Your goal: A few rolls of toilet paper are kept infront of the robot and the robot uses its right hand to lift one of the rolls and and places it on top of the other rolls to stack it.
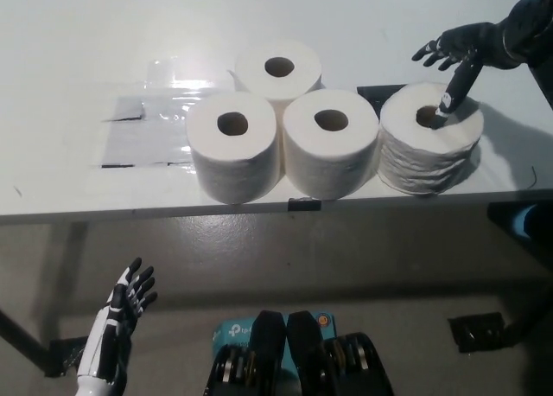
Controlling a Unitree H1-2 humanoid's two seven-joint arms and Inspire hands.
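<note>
Several white toilet paper rolls stand upright on the white table (pixel 78 50). Three form a front row: a left roll (pixel 233 145), a middle roll (pixel 332 143) and a right roll (pixel 431 138). A fourth roll (pixel 278 69) stands behind the left two. My black right hand (pixel 462 52) hovers over the right roll's far side, fingers spread, one finger pointing down at the roll's core hole. It holds nothing. My white left hand (pixel 121 314) rests open below the table edge at the lower left.
A sheet of clear plastic with grey tape (pixel 143 132) lies on the table left of the rolls. A dark marker patch (pixel 376 92) shows behind the right roll. The table's front edge (pixel 130 213) runs just before the rolls.
</note>
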